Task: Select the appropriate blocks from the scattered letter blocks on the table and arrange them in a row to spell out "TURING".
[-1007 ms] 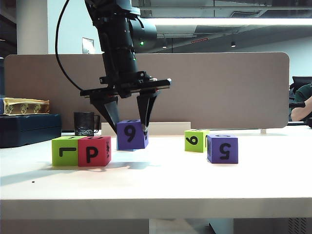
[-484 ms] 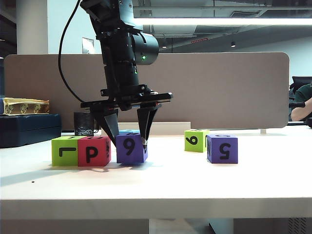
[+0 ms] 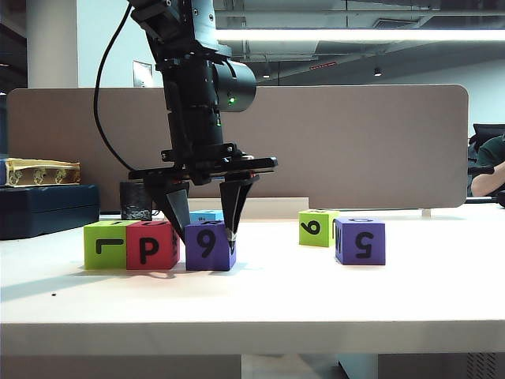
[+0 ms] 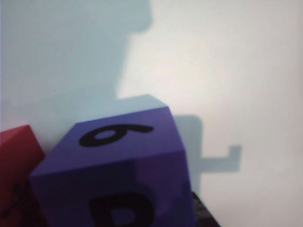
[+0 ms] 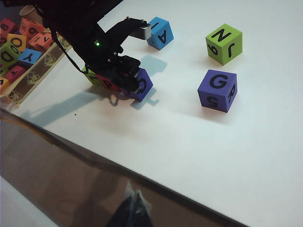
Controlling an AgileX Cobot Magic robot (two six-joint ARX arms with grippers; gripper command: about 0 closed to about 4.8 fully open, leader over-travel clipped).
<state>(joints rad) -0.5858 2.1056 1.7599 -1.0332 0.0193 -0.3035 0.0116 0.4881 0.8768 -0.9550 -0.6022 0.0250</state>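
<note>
your left gripper (image 3: 204, 229) points straight down, clamped on the purple block (image 3: 210, 245), partly hiding the blue block (image 3: 207, 215); right gripper's unseen, can't tell.

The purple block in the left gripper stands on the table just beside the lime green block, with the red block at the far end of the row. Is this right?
Not quite. In the exterior view the purple block between the left gripper fingers stands on the table just beside the red block; the lime green block is at the far end of the row.
</note>
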